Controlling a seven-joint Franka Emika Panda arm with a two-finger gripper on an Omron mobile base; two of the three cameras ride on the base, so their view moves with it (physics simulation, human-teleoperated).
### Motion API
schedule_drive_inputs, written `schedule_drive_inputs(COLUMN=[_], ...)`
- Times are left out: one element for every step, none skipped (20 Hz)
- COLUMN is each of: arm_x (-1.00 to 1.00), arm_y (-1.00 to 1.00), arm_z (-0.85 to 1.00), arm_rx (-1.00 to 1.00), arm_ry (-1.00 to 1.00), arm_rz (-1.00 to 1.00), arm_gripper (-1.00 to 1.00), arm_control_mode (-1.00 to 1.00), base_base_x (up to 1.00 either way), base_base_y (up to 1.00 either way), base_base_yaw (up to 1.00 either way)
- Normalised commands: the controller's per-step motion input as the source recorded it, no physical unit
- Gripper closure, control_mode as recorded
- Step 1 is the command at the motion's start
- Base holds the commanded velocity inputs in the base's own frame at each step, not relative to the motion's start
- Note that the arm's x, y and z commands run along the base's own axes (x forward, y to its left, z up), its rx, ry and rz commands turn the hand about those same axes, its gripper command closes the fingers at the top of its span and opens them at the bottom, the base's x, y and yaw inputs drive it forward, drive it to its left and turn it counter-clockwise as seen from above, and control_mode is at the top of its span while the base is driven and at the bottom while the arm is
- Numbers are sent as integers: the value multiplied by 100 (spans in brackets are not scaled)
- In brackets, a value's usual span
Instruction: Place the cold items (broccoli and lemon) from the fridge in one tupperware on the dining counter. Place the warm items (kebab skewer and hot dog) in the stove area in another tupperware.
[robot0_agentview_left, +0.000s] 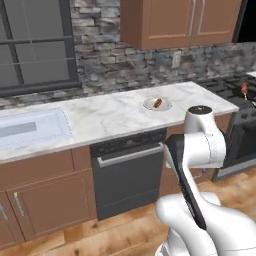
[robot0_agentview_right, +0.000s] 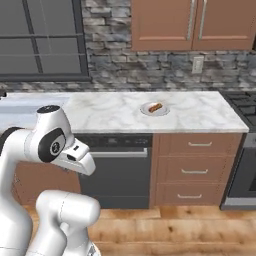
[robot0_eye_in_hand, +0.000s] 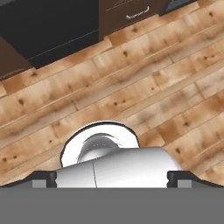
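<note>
Looking down the hand view, you see the gripper (robot0_eye_in_hand: 112, 179) spread wide over plank floor (robot0_eye_in_hand: 144, 87), holding nothing. Your arm (robot0_agentview_left: 197, 150) sits folded low before the dishwasher (robot0_agentview_right: 117, 172). Farther back, the hot dog (robot0_agentview_right: 156, 107) lies on a plate (robot0_agentview_right: 148, 111) on the marble counter (robot0_agentview_right: 200, 115); the left base view adds the stove (robot0_agentview_left: 235, 87).

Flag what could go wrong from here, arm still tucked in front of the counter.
1. The hot dog sits on a small plate mid-counter; a grab may drag or tip the plate.
2. The end effector is open and points down at the wood floor, so a wide swing is needed, close to the counter edge.
3. No tupperware is seen on this counter; carrying means driving.
</note>
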Motion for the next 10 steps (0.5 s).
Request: schedule_drive_inputs(arm_x=[0, 0, 0, 0, 0, 0, 0, 0, 0, 0], arm_y=[0, 0, 0, 0, 0, 0, 0, 0, 0, 0], arm_z=[0, 0, 0, 0, 0, 0, 0, 0, 0, 0], arm_rx=[0, 0, 0, 0, 0, 0, 0, 0, 0, 0], arm_ry=[0, 0, 0, 0, 0, 0, 0, 0, 0, 0], arm_rz=[0, 0, 0, 0, 0, 0, 0, 0, 0, 0], arm_gripper=[-100, -100, -100, -100, -100, -100, -100, -100, -100, -100], arm_control_mode=[100, 100, 100, 100, 100, 100, 100, 100, 100, 100], base_base_x=[6, 2, 12, 17, 11, 1, 0, 0, 0, 0], base_base_y=[-91, -96, -100, -99, -100, -100, -100, -100, -100, -100], base_base_yaw=[55, 53, 49, 49, 49, 48, 43, 39, 35, 29])
